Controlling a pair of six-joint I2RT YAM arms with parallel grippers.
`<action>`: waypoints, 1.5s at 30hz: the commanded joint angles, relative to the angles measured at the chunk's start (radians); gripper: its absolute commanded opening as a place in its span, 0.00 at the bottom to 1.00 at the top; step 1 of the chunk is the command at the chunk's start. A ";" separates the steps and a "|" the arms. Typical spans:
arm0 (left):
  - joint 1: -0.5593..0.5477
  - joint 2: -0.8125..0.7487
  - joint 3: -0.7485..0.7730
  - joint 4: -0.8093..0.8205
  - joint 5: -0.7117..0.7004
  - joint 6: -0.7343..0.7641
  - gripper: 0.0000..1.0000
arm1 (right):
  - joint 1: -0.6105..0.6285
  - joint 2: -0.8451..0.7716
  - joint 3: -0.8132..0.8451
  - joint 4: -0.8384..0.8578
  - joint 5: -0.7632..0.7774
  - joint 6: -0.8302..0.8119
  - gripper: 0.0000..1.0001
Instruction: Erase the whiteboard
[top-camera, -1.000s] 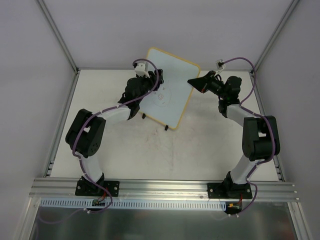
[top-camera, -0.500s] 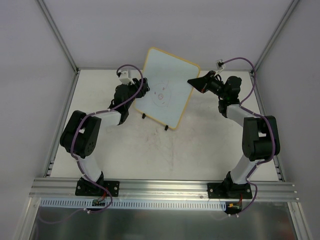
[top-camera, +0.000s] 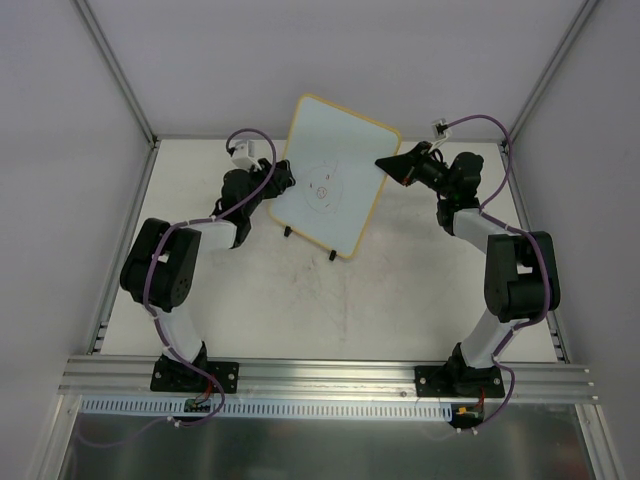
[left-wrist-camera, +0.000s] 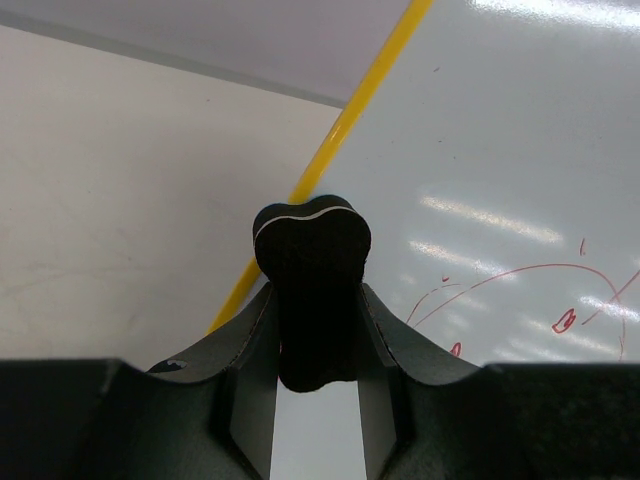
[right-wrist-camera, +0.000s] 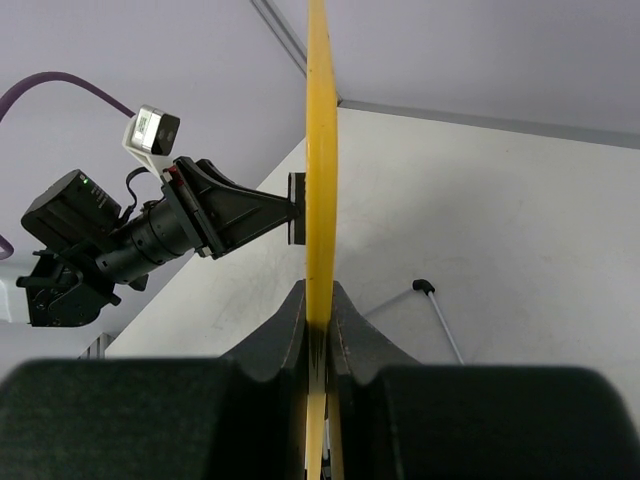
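Whiteboard (top-camera: 335, 195) at upper centre is clamped by its right rim in the right gripper (top-camera: 384, 163), while a black eraser (left-wrist-camera: 312, 250) is pinched in the left gripper (top-camera: 283, 178).

In the top view's upper centre, the whiteboard (top-camera: 335, 195) stands on the table (top-camera: 400, 295). The left gripper (top-camera: 284, 178), with the eraser (left-wrist-camera: 312, 290), is at its left edge, and the right gripper (top-camera: 386, 163) at its right.

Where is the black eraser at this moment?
In the left wrist view, the eraser is clamped in the fingers of the left gripper, at the yellow left edge of the whiteboard, left of the red doodle.
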 joint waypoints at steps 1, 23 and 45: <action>-0.042 0.020 0.051 -0.011 0.096 -0.009 0.00 | 0.024 -0.017 -0.012 0.017 -0.035 -0.076 0.00; -0.349 0.020 0.271 -0.146 0.016 0.291 0.00 | 0.030 -0.022 -0.015 0.017 -0.040 -0.085 0.00; -0.190 0.035 0.283 -0.257 -0.100 0.158 0.00 | 0.032 -0.028 -0.019 0.017 -0.041 -0.089 0.00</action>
